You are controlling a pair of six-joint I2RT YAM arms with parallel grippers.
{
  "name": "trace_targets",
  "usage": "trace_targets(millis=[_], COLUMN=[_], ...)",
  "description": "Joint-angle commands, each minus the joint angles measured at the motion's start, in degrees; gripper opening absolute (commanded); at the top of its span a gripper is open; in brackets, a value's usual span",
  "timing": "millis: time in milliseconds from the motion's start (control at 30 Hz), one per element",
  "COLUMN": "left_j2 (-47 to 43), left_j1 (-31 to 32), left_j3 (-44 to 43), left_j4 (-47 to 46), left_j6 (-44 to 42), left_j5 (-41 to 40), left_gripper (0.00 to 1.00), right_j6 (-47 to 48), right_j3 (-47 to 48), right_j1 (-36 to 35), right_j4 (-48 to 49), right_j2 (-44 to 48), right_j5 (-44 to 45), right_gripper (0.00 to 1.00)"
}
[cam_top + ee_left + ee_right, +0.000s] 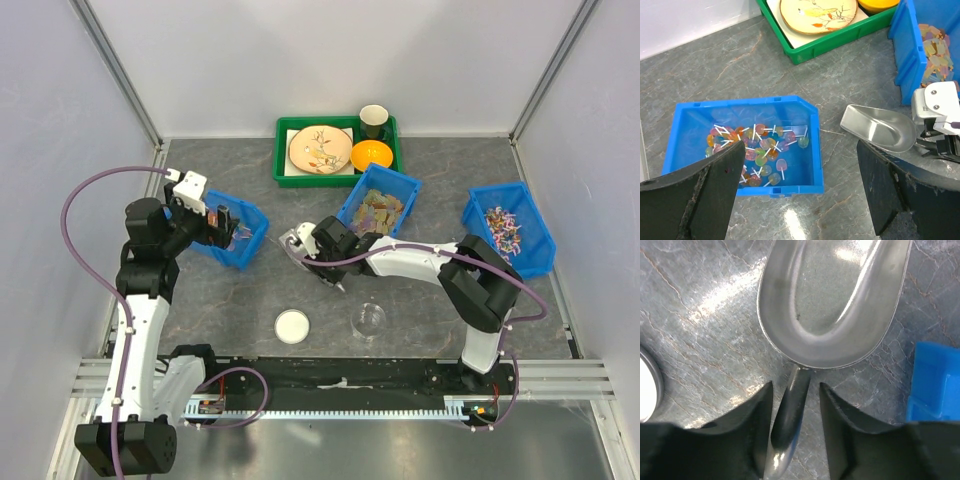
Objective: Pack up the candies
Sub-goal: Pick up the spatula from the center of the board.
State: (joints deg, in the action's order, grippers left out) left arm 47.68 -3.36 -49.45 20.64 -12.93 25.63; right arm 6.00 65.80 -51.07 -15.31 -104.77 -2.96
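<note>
The right gripper [795, 405] straddles the scoop [835, 300] handle, jaws half-closed, not visibly clamped; an off-centre pinch could twist it across the bench [250, 290]. The left gripper [800, 190], wide open and empty, hangs over the candies [757, 150] in their blue bin [805, 187]

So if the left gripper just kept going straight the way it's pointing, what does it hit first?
Probably the blue bin of lollipop candies: the left gripper hangs open above it, angled down toward its near wall and contents. Depth is hard to judge, so it might meet the rim first.
</note>
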Motion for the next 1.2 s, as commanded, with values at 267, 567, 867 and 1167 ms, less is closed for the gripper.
trace_targets(millis=[267, 567, 867, 1167], left_j2=[1.2, 4.1, 14.4, 24.9], left_j1=[-0.4, -0.5, -0.4, -0.2], left_j3=[0.4, -2.1, -12.2, -22.5], left_j4=[-2.2, 0.5, 11.6, 18.3], left_j6=[0.9, 0.6, -1.4, 1.0], left_j5=[3.0, 9.7, 24.4, 33.9], left_gripper=[0.99, 0.99, 0.99, 0.99], right_j6=[3.4, 10.2, 20.6, 31.3], right_j3=[-0.3, -0.9, -3.5, -6.2], right_j1=[-0.2, -0.2, -0.6, -3.5], right_j4=[1.3, 0.9, 4.8, 13.1], right_j2=[1.1, 13.1, 23.7, 26.5], right_j5=[1.8, 12.9, 25.4, 34.1], right_gripper=[0.0, 0.0, 0.0, 0.0])
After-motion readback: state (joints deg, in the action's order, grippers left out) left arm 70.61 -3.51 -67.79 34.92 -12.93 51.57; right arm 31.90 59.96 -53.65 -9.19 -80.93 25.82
